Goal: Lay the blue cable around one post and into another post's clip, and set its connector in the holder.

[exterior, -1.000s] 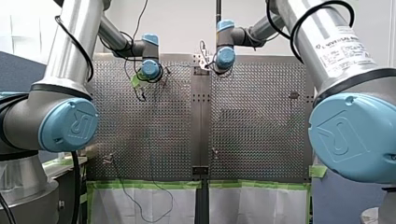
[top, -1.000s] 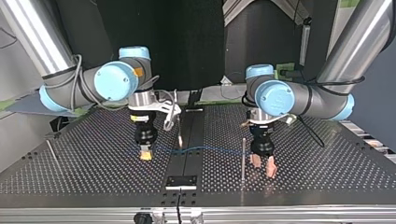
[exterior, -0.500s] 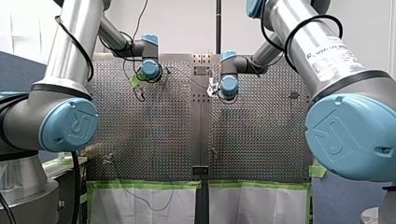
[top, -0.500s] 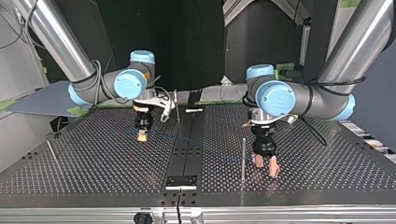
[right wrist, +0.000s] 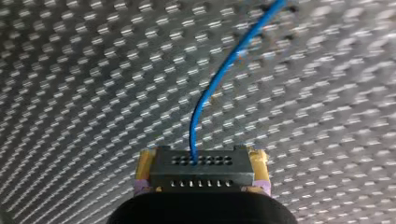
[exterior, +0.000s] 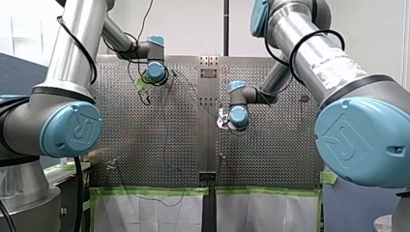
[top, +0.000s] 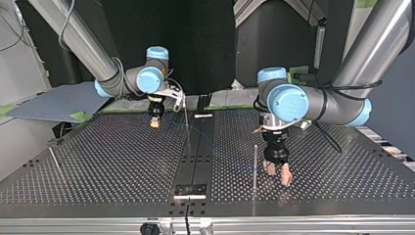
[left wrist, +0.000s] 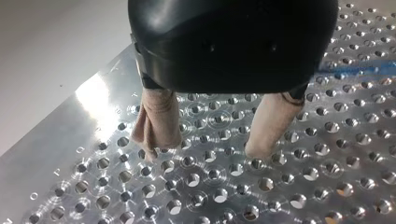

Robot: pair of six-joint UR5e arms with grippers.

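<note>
In the right wrist view my right gripper (right wrist: pixel 201 176) is shut, its yellow pads clamped on a black connector (right wrist: pixel 201 163). The blue cable (right wrist: pixel 217 84) runs out of the connector over the perforated table. In the top view that right gripper (top: pixel 154 122) hangs low over the table's far side, left of the centre rail. The cable (top: pixel 230 161) shows faintly, trailing toward a thin upright post (top: pixel 254 164). My left gripper (top: pixel 277 174) stands open just beside that post, beige fingers (left wrist: pixel 156 119) apart over bare holes. A stretch of blue cable (left wrist: pixel 359 71) lies behind it.
A second thin post (top: pixel 187 125) stands by the dark centre rail (top: pixel 195 152), near my right gripper. A small black plate (top: pixel 191 190) sits on the rail at the near edge of the top view. A slim rod (top: pixel 54 159) leans at that view's left.
My right arm has carried the connector away from the top view's camera, toward the table's far side, drawing the cable after it. My left arm has stayed still and open.
</note>
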